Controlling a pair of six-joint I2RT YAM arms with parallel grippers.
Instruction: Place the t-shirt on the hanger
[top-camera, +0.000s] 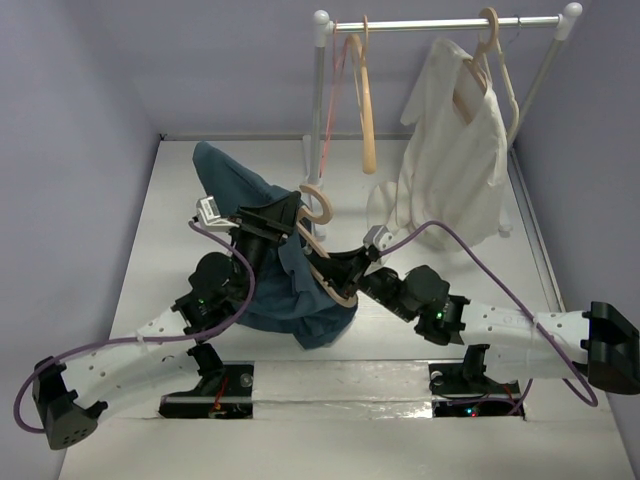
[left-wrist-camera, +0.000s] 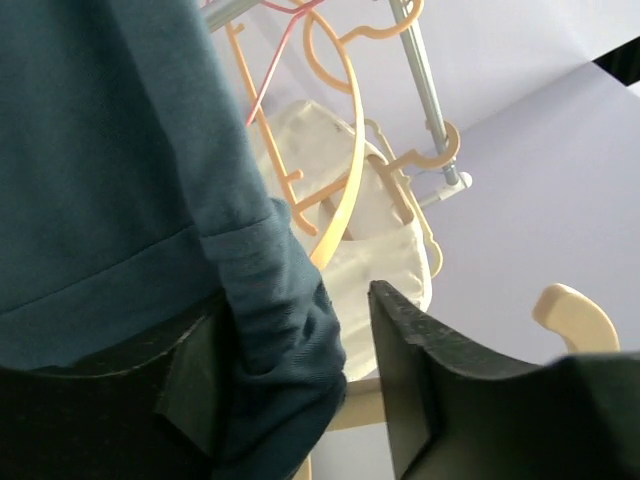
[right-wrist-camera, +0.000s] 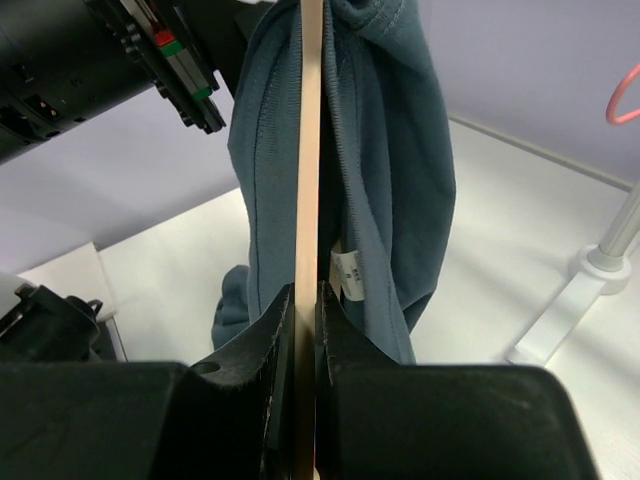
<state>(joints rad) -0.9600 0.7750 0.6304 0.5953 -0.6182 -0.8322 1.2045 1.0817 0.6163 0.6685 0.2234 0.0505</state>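
Note:
The dark teal t-shirt (top-camera: 262, 300) hangs bunched in mid-table, draped over my left gripper (top-camera: 283, 218). In the left wrist view the left gripper (left-wrist-camera: 290, 320) is open; a fold of the t-shirt (left-wrist-camera: 100, 150) lies between its fingers against the left one, with a gap to the right one. My right gripper (top-camera: 342, 268) is shut on the pale tan hanger (top-camera: 318, 208), whose hook points up. In the right wrist view the right gripper (right-wrist-camera: 306, 295) pinches the hanger (right-wrist-camera: 310, 150) edge-on, and the t-shirt (right-wrist-camera: 400, 130) hangs on both sides, its pale label (right-wrist-camera: 345, 272) showing.
A white clothes rack (top-camera: 445, 22) stands at the back right. It carries a yellow-orange hanger (top-camera: 366, 110), a thin pink hanger (top-camera: 333, 95) and a cream-white garment (top-camera: 450, 160) on its own hanger. The rack's foot (right-wrist-camera: 605, 262) is close on the right.

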